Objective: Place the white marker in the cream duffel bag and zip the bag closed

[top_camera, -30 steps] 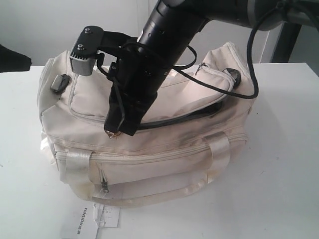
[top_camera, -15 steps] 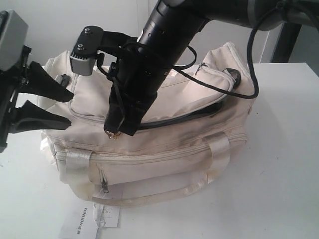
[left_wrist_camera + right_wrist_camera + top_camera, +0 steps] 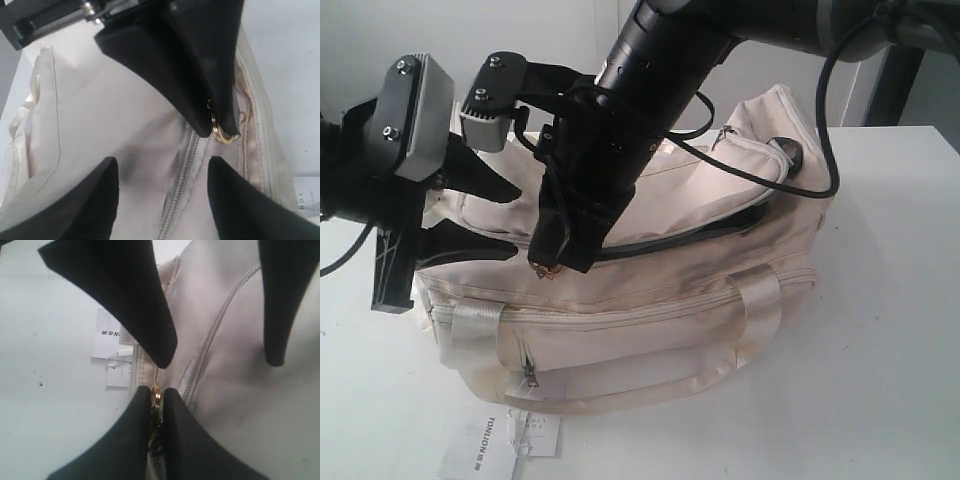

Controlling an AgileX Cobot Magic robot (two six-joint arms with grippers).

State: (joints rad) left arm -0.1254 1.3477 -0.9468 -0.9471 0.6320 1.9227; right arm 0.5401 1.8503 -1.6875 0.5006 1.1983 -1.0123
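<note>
The white table (image 3: 880,380) carries the cream duffel bag (image 3: 650,310), which fills the centre of the exterior view: soft off-white fabric, satin strap handles, and a zipped front pocket.

The left tool (image 3: 515,222), at centre left, gapes wide over the bag's end and holds nothing. The right tool (image 3: 555,262), at the centre, is pinched shut on the small gold zip pull (image 3: 156,392).

The zip (image 3: 182,180) gapes dark toward the upper right. In my judgement, the left tool should clamp the fabric first, then the pull should be drawn steadily along that gap.

A paper hangtag (image 3: 505,440) lies at the lower left.

The white marker shows nowhere; presumably it is inside.
</note>
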